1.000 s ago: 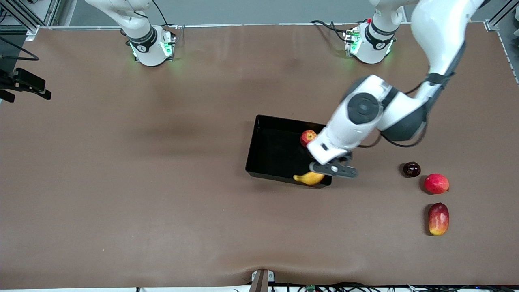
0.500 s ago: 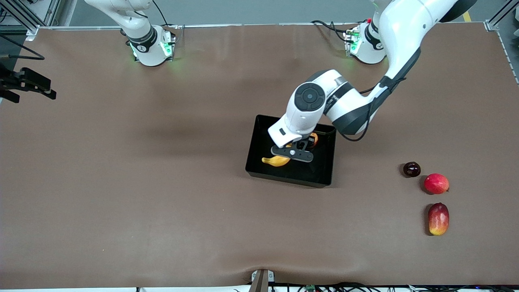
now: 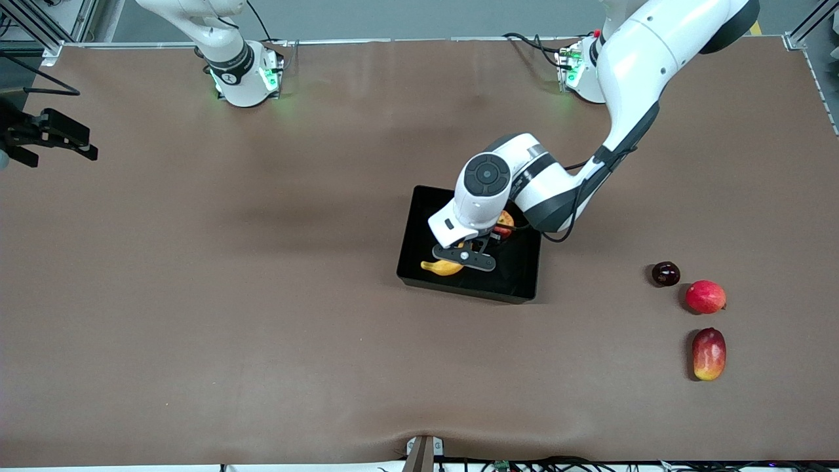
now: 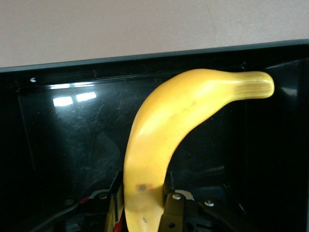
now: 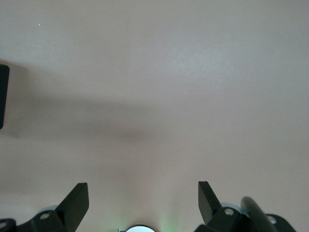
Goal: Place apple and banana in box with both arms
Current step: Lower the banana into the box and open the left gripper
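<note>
A brown table seen from above, taken from the left edge of the frame across. At the far left edge, upper part, the right gripper [image 3: 49, 134] hangs over bare table while its arm waits; its own wrist view shows the two black fingers [image 5: 77, 203] spread wide with nothing between them. In the centre sits the box [image 3: 419, 216], a glossy black tray. The left arm reaches down from its base at the upper right, elbow bent, wrist angled down into the tray, and the left gripper [image 3: 464, 257] is low over the tray's floor with its jaws closed on the banana [image 3: 440, 267], whose yellow tip pokes out toward the frame's left. In the left wrist view the banana [image 4: 169, 145] curves up from between the fingers, inside the black walls. The apple [image 3: 505, 219] lies in the tray's upper right part, mostly hidden by the wrist. To finish this step well, the gripper should probably lower until the banana rests on the floor (a drop could make it bounce against the apple), then open and lift straight up. Three spare fruits lie at the frame's right.
</note>
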